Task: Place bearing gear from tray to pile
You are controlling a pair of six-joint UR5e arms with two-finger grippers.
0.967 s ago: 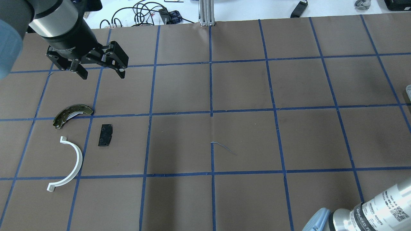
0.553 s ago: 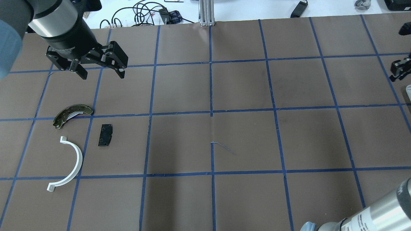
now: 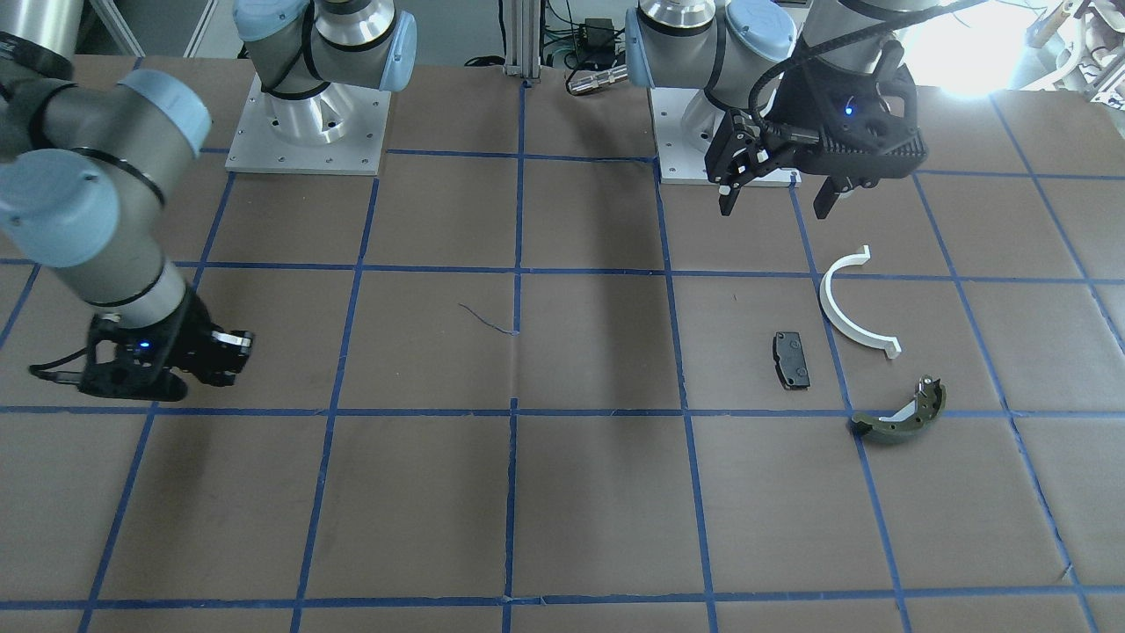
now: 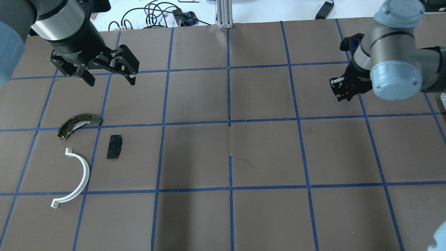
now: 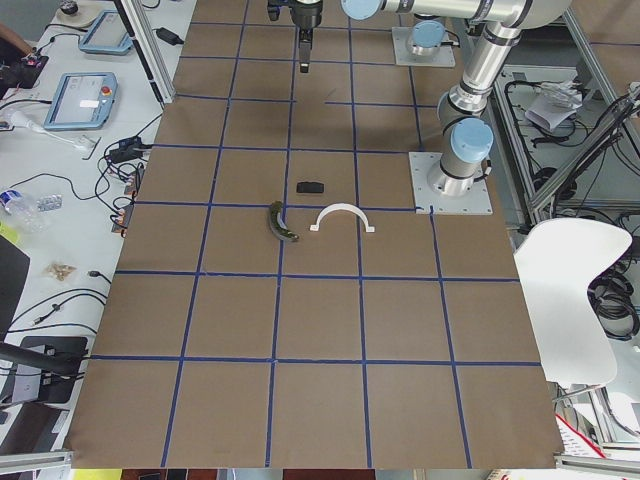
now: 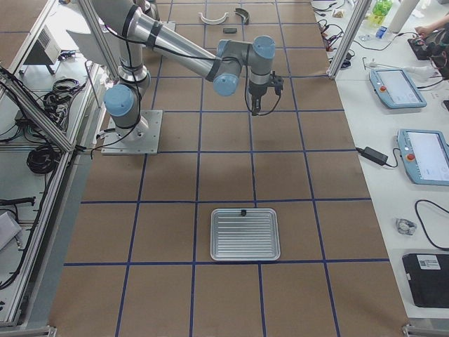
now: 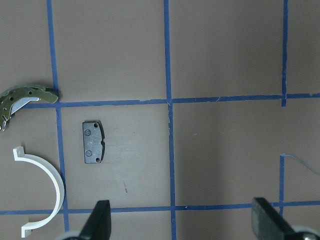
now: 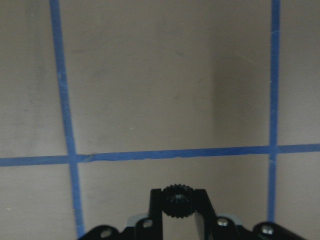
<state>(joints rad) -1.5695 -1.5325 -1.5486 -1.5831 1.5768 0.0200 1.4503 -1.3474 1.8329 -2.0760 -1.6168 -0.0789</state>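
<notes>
My right gripper is shut on a small black bearing gear and holds it above bare brown table. In the overhead view the right gripper is at the right, far from the pile. The pile lies at the left: a white half-ring, a black pad and an olive curved shoe. My left gripper hangs open and empty beyond the pile. In the left wrist view the pad, the half-ring and the shoe show at the left.
A ribbed metal tray lies near the table's right end, with a small dark part at one edge. Blue tape lines grid the brown table. Cables lie beyond the far edge.
My right arm has swung in from the right edge of the overhead view towards the table's middle. The left arm and the pile have not moved.
</notes>
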